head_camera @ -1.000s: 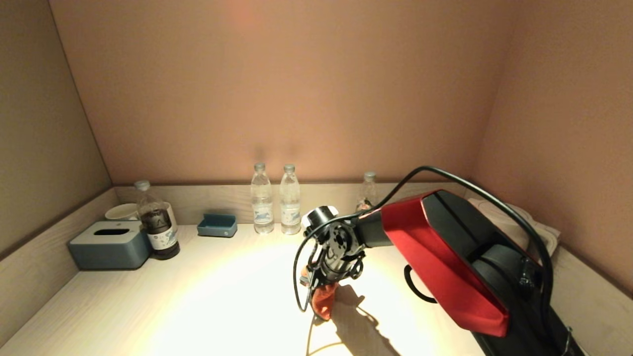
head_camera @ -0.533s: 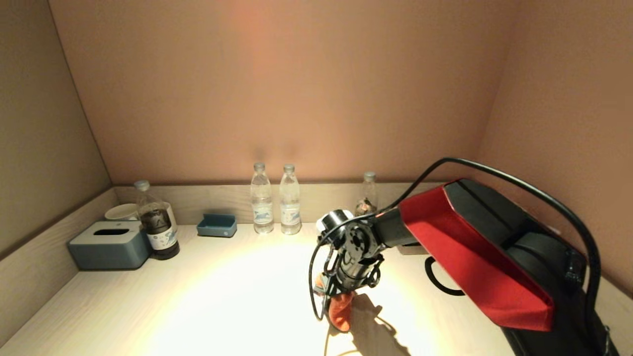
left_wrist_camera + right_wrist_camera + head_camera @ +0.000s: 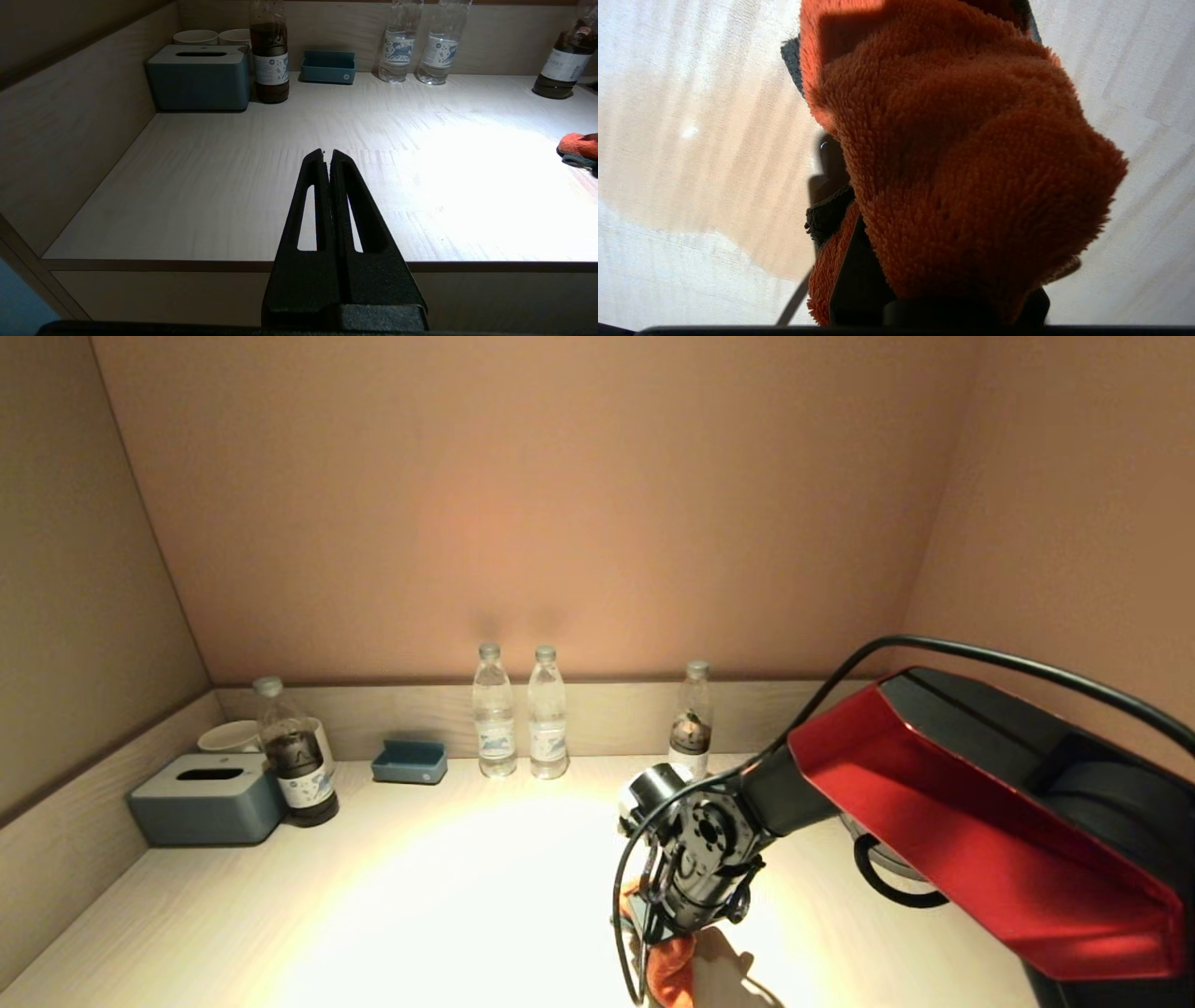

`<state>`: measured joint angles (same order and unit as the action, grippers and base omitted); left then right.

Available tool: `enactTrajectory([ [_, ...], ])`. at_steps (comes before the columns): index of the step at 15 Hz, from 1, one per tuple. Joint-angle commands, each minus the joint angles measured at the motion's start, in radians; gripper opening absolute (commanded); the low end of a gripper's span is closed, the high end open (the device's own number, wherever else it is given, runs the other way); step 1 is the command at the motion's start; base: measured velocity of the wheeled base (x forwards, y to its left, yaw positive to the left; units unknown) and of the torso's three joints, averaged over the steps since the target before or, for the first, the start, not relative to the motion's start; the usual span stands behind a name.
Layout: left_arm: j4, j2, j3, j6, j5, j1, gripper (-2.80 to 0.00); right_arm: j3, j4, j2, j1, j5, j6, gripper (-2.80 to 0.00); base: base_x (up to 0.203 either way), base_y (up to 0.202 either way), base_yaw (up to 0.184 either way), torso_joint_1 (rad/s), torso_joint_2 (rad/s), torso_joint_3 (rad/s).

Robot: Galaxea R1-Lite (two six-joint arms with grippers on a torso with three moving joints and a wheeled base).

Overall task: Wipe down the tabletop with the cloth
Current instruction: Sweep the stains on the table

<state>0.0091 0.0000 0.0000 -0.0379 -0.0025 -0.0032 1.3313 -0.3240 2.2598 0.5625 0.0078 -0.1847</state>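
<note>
**A:** What are we seeing of our right arm?

**B:** We are reaching it forward and down from the right of the head view, the red-and-black forearm sloping toward the wrist, with a black cable arching over it. Our right gripper (image 3: 665, 947) is pointing downward, near the front edge of the view, and its fingers are clamping a bunched orange cloth (image 3: 952, 154), which is covering them almost wholly in the right wrist view.

**A:** And our left arm?

**B:** We are holding it raised and parked at the near edge. Our left gripper (image 3: 328, 156) is pointing forward, its two black fingers (image 3: 314, 196) pressing together with nothing between them.
</note>
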Motion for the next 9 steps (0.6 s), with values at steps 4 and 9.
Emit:
enactTrajectory([
  [4, 0.000, 0.000, 0.000, 0.000, -0.001, 0.000, -2.80, 0.001, 0.060, -0.049, 0.093, 0.001, -0.002, -2.80, 0.000, 0.000, 0.000, 0.000, 0.00, 0.000],
  [9, 0.000, 0.000, 0.000, 0.000, -0.001, 0.000, -2.80, 0.068, 0.059, -0.042, 0.221, -0.002, -0.009, -2.80, 0.000, 0.000, 0.000, 0.000, 0.00, 0.000],
])
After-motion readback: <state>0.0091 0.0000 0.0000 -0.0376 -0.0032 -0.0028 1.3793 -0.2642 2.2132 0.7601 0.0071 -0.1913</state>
